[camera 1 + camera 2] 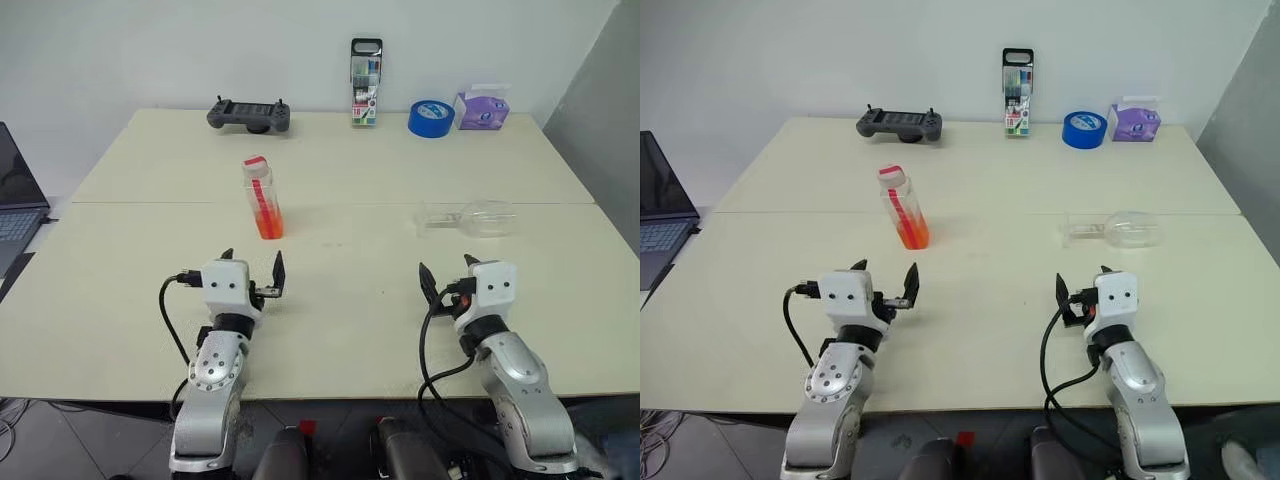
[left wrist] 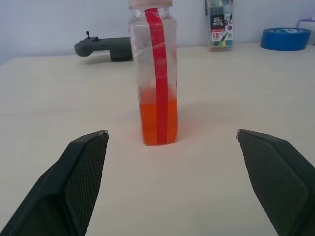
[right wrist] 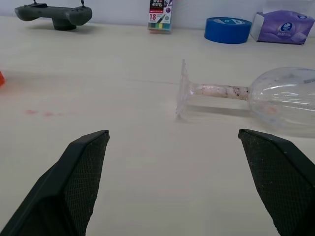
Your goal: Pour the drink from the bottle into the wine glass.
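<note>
Bottle stands upright on the pale counter, left of centre, its cap on and the orange-red drink filling only its lowest part. Glass lies on its side well to the right of the bottle — foot toward the bottle, bowl pointing away to the right — with nothing in it. Left pincer hovers just above the counter near its front edge, released, fingers spread wide, pointed at the bottle but well short of it. Right pincer hangs likewise near the front edge, released and wide, short of the fallen glass and grasping nothing. Along the back edge sit a dark controller, a marker pack, a blue tape roll and a purple tissue pack. A few faint reddish spots mark the counter between bottle and glass.
</note>
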You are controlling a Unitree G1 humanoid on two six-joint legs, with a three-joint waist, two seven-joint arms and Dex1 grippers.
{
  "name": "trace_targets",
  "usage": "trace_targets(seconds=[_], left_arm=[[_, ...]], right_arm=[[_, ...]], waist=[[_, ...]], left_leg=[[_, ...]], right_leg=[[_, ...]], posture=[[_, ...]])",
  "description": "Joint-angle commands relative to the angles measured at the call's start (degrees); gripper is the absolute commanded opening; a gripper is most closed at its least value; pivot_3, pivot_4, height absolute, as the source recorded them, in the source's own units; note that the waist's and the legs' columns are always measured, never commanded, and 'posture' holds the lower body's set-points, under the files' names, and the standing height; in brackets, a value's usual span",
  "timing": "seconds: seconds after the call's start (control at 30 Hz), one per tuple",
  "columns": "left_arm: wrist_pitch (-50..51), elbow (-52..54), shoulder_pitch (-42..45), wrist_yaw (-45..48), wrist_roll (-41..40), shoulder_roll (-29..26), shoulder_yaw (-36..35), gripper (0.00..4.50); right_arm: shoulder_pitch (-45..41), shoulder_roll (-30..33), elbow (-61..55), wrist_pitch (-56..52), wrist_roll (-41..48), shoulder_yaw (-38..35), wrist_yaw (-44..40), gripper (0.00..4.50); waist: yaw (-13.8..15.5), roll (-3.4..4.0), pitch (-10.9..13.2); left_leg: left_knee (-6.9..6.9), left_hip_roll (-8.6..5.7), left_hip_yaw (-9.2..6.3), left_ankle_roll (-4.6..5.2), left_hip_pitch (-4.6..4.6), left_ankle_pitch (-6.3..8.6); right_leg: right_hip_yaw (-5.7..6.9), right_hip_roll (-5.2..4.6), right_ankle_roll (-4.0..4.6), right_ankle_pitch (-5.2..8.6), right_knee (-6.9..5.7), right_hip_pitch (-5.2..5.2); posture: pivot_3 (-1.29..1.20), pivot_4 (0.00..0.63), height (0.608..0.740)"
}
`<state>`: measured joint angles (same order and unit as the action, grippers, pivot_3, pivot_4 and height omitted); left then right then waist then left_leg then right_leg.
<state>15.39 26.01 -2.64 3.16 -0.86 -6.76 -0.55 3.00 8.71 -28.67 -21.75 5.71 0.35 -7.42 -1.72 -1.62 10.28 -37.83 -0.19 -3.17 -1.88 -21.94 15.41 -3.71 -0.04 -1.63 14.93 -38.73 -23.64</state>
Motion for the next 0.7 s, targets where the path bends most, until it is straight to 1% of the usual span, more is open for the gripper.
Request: trace_targets(seconds=[0.03, 0.17, 0.23, 0.3, 0.37, 0.5, 0.6, 0.7], left_arm=[[0.57, 4.28, -0.87, 0.33, 1.22, -0.79, 0.62, 4.47], [0.26, 4.13, -2.05, 1.26, -1.26, -0.26, -0.31, 4.47], [1.21, 3.88, -1.82, 1.01, -0.78, -0.48, -0.23, 4.47], [2.52, 3.23, -0.48, 0.01, -0.95, 0.40, -0.53, 4.47], [3.92, 0.99, 2.87, -2.03, -1.29, 2.42, -1.07, 4.47], [3.82, -5.66, 10.05, -5.12, -0.64, 5.91, -1.20, 4.47], [2.91, -10.79, 15.29, -7.52, 1.15, 6.88, -1.24, 4.47], [2.63, -13.69, 18.25, -9.20, 2.24, 6.87, -1.79, 4.47]], right_arm=[[-0.37, 0.34, -3.04, 0.92, 0.06, -0.18, -0.31, 4.50], [0.24, 0.24, -3.53, 0.91, -0.03, 0.06, -0.30, 4.50], [0.70, 0.04, -3.76, 1.88, 0.27, 0.28, -0.62, 4.50], [0.74, 0.94, -3.94, 2.96, 0.02, 1.28, -1.96, 4.50], [-0.43, 2.78, -3.79, 4.06, 0.10, 3.41, -5.26, 4.50], [-6.64, 5.08, -2.97, 1.62, 3.71, 7.21, -12.34, 4.50], [-14.86, 5.41, -0.59, -4.13, 8.73, 6.69, -16.07, 4.50], [-20.21, 5.34, 2.60, -4.91, 10.54, 5.55, -17.37, 4.50]], waist=[[0.00, 0.00, 0.00], [0.01, 0.00, 0.00], [0.00, 0.00, 0.00], [0.01, 0.00, 0.00], [0.03, -0.01, 0.01], [0.04, -0.05, 0.02], [0.05, -0.07, 0.03], [0.06, -0.08, 0.03]], left_leg=[[0.00, 0.00, 0.00, 0.00, 0.00, 0.00], [0.00, 0.00, 0.00, 0.00, 0.01, 0.00], [0.00, 0.00, -0.01, 0.00, 0.00, 0.00], [0.00, 0.00, -0.01, 0.00, 0.00, 0.00], [-0.01, -0.02, -0.01, 0.00, 0.00, 0.00], [-0.06, -0.07, -0.05, 0.00, 0.05, 0.00], [-0.04, -0.12, -0.10, 0.00, 0.03, 0.00], [-0.04, -0.12, -0.16, 0.00, 0.02, 0.00]], right_leg=[[0.00, -0.01, 0.00, 0.00, 0.01, 0.01], [0.01, -0.01, 0.00, 0.00, 0.02, 0.01], [0.01, -0.01, 0.00, 0.00, 0.03, 0.01], [0.01, -0.01, 0.00, 0.00, 0.03, 0.02], [0.02, -0.01, -0.01, 0.00, 0.04, 0.02], [0.19, 0.00, -0.05, -0.03, 0.06, 0.12], [0.30, 0.00, -0.05, -0.03, 0.10, 0.14], [0.36, 0.00, -0.05, -0.05, 0.10, 0.14]], posture=[[0.00, 0.150, 0.740], [0.00, 0.150, 0.740], [0.00, 0.150, 0.740], [0.00, 0.150, 0.740], [0.00, 0.150, 0.740], [0.00, 0.150, 0.740], [0.00, 0.150, 0.740], [0.00, 0.150, 0.740]])
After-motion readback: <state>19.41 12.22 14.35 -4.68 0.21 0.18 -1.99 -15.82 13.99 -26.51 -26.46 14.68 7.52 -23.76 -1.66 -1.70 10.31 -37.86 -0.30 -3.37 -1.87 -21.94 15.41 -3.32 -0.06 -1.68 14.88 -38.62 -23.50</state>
